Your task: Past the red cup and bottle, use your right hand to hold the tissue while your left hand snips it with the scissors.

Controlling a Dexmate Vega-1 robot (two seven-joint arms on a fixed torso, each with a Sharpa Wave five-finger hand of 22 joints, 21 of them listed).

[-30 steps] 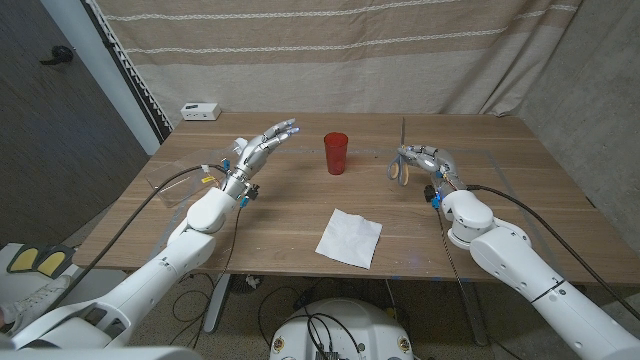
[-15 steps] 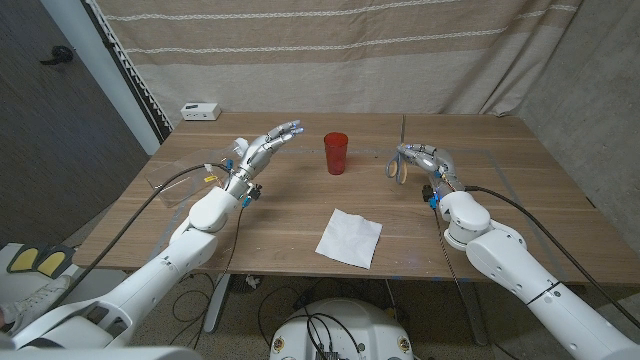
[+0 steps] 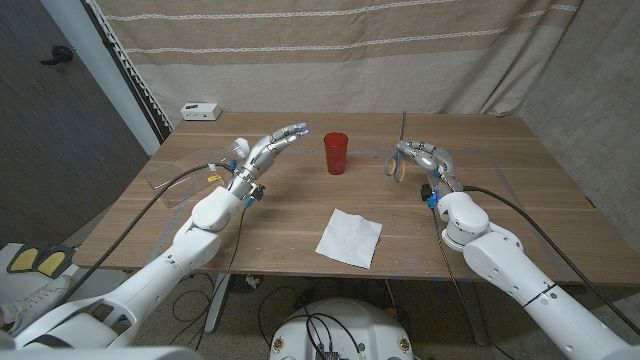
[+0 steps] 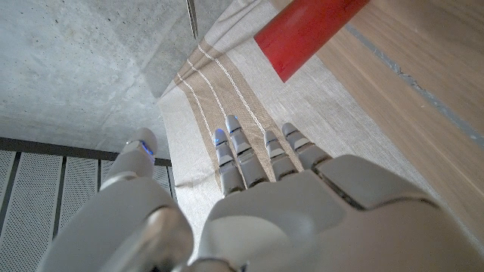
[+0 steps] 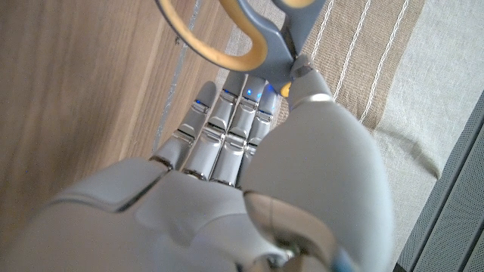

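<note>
The scissors (image 3: 399, 158) sit at the tips of the right hand (image 3: 425, 160), not the left, which is the first worry: the task wants the left hand cutting and the right hand holding the tissue (image 3: 350, 237). In the right wrist view the thumb presses against the grey shank just below the yellow-lined handle loop (image 5: 227, 38), with the other fingers (image 5: 227, 121) lying side by side behind it, so I read this as a pinch on the scissors (a light one, judging by how little of the tool is covered). Such a hold could let the tool swivel or drop if the arm swings quickly, and a handover across the table would pass close to the red cup (image 3: 336, 153), which could be knocked over.

The scissors' long axis stands nearly upright at the right hand, handles nearest the fingertips and the thin blade pointing up above them.

The left hand (image 3: 268, 148) hovers with fingers stretched out and slightly apart, holding nothing; the cup stands just beyond its fingertips. The tissue lies flat, well back from both hands, between the two forearms.
</note>
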